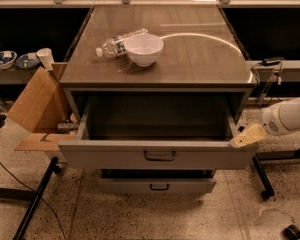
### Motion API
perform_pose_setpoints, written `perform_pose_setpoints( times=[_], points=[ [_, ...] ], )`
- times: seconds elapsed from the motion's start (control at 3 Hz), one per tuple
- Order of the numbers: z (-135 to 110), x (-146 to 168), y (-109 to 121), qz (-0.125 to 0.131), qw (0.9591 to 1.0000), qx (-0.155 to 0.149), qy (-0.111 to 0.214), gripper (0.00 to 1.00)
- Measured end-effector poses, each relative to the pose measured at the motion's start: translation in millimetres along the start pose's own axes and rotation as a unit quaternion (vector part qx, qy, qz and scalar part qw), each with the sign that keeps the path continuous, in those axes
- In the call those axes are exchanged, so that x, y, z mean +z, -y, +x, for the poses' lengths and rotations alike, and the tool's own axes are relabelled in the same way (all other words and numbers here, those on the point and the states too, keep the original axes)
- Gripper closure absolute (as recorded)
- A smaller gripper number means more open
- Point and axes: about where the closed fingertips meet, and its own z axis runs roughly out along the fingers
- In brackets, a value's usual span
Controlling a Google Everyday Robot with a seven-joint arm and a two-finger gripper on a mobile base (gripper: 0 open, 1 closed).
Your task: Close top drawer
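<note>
The top drawer (pixel 160 156) is a wide grey metal drawer with a small dark centre pull handle (pixel 159 156). It stands pulled out from the cabinet, and its inside looks empty. My gripper (pixel 245 137) comes in from the right on a white arm (pixel 290 116). Its yellowish tip rests against the right end of the drawer front's top rim.
A white bowl (pixel 143 49) and a lying plastic bottle (pixel 117 43) sit on the cabinet top (pixel 200 59). A narrower lower drawer (pixel 157 186) is below. An open cardboard box (pixel 37 109) stands at the left, with bowls and a cup on a shelf (pixel 15 61) behind it.
</note>
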Motion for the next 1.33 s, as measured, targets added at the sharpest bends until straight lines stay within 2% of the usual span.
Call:
perform_pose_setpoints(
  times=[0.33,0.67,1.0,1.33],
  points=[
    [-4.3,0.8,-0.9,-0.003,1.0,0.004,0.009,0.0],
    [2.1,-28.5,-1.0,-0.003,0.9997,0.005,0.025,0.0],
    [11.1,-55.7,-4.7,0.003,0.9995,0.001,0.033,0.0],
    [31.9,-60.8,-12.3,-0.003,0.9997,0.008,0.021,0.0]
  ],
)
